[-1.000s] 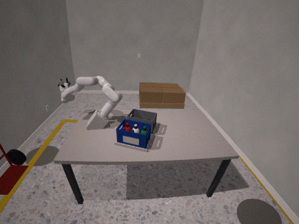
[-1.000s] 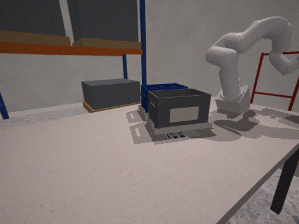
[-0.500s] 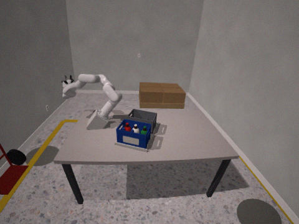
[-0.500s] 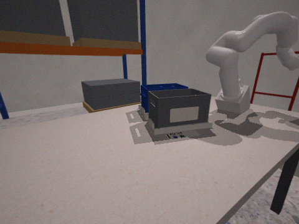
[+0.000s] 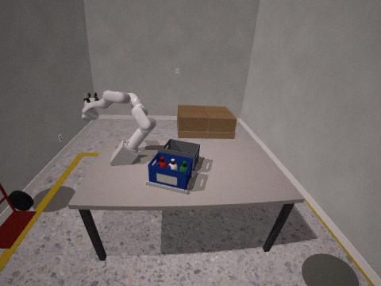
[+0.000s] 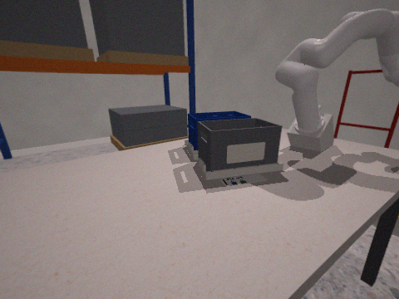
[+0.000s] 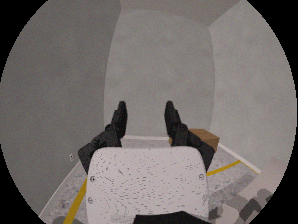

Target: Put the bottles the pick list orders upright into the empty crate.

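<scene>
In the top view the gripper (image 5: 93, 96) (image 7: 145, 108) hangs out past the base of the arm, on the far side from the crates, its fingers pointing up and holding nothing. The blue crate (image 5: 167, 179) (image 6: 219, 115) stands nearer this camera, level on the table (image 5: 238, 179) (image 6: 125, 232), with a red bottle (image 5: 163, 164), a white bottle (image 5: 173, 165) and a green bottle (image 5: 183, 168) showing above its rim, all apparently upright. The gray crate (image 5: 186, 146) (image 6: 212, 150) is right behind it. So from the gripper the bottles lie back across the arm's base, to the right in this view and lower down; their long axes run up and down, so the wrist must swing round and turn its fingers downward before a grasp from above. In the exterior view the gray crate stands in front of the blue one, and the pick list (image 6: 243, 181) lies on the table just before it, partly in shadow; dark and colored marks show, blue and green among them, but the counts are too small to read. The gripper is out of this picture. In the wrist view the fingers stand well apart with only wall between them, and no bottle or crate can be made out, so this camera gives no help yet with aiming.
</scene>
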